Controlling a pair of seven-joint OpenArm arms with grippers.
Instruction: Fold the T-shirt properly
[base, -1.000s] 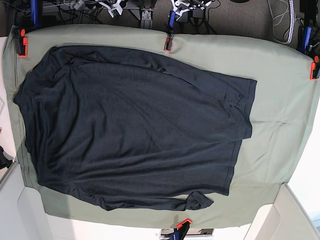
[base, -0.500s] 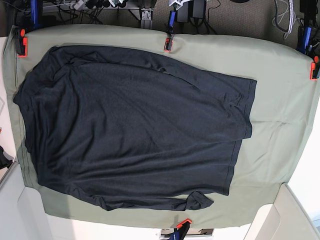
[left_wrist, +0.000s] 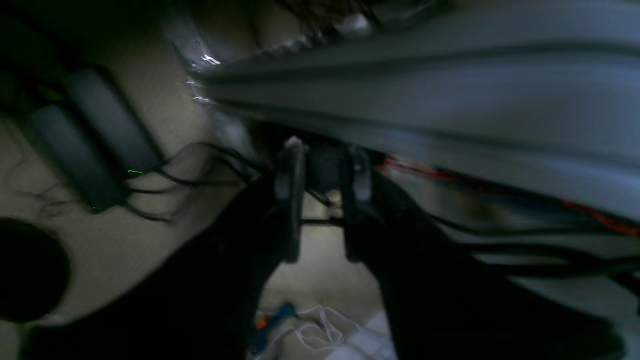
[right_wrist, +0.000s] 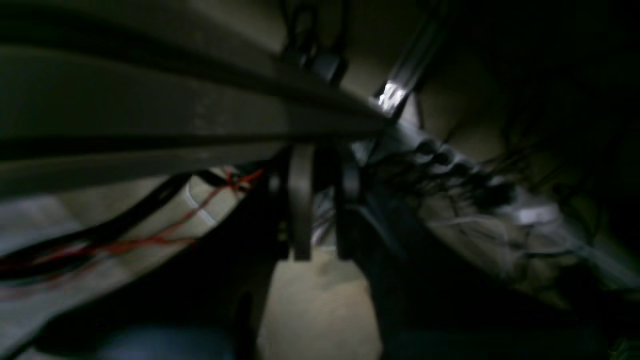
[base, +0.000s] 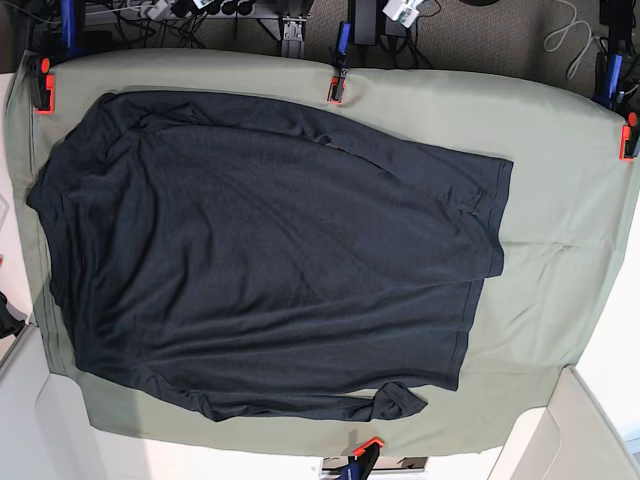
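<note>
The T-shirt (base: 260, 250) is very dark navy and lies spread flat on the sage-green table cloth (base: 560, 200), collar end to the left and hem (base: 492, 225) to the right. One sleeve cuff (base: 398, 400) lies folded along its near edge. The left gripper (left_wrist: 324, 200) shows in the left wrist view with a narrow gap between its fingers, empty, over floor and cables beyond the table. The right gripper (right_wrist: 322, 200) shows in the right wrist view, also slightly open and empty, above table height just beyond the edge. Neither gripper is over the shirt.
Orange clamps (base: 335, 88) (base: 40, 85) (base: 628, 135) (base: 365, 447) pin the cloth at its edges. Cables and a power strip (left_wrist: 95, 145) lie on the floor behind the table. The cloth-covered table edge lies lower than the left gripper.
Both grippers have risen. The shirt has not moved.
</note>
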